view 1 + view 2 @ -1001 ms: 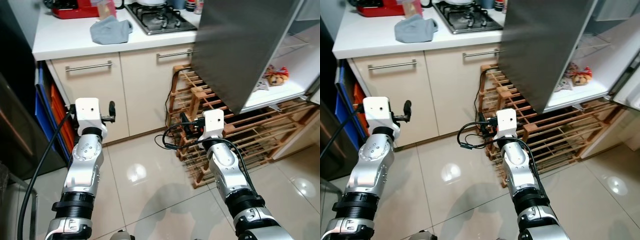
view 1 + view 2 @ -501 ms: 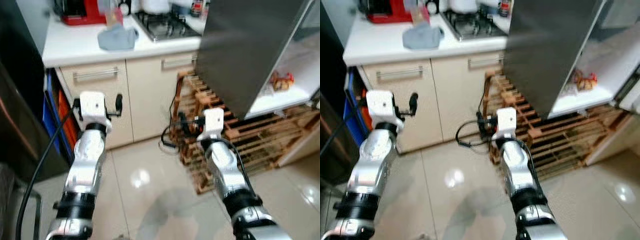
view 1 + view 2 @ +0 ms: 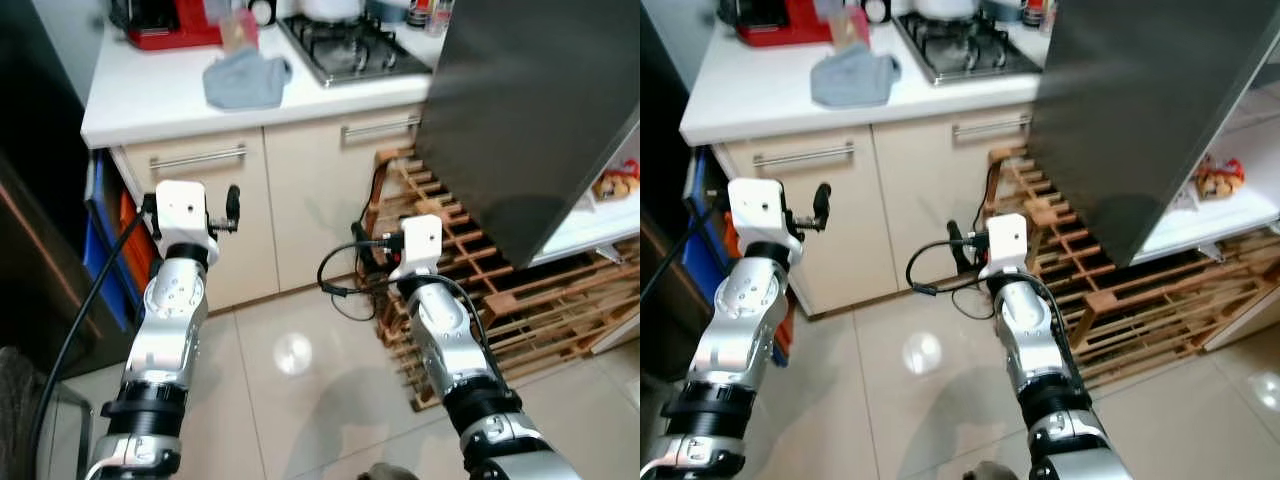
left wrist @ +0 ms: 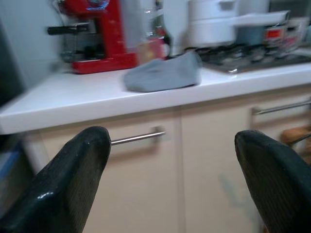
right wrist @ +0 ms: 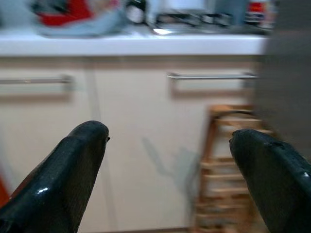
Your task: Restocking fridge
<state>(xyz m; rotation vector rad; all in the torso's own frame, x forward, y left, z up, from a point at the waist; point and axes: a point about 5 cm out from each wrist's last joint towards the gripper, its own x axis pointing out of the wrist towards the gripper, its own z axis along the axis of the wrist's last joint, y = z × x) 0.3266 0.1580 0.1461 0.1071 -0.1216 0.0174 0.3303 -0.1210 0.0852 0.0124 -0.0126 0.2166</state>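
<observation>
The whole scene has slid rightward since a second ago, so the camera has turned left; both arms keep their raised pose. The left gripper (image 4: 170, 179) and right gripper (image 5: 170, 179) hang empty, jaws wide, before the cream cabinets (image 3: 250, 215). The open fridge door (image 3: 540, 110) stands on the robot's right, a packet (image 3: 1218, 178) lying on the white fridge shelf (image 3: 1200, 215) behind it. A grey cloth (image 3: 245, 80) lies on the counter (image 3: 150, 100) near a red coffee machine (image 4: 99, 36) and gas hob (image 3: 355, 50). A wooden rack (image 3: 520, 300) stands below the fridge.
</observation>
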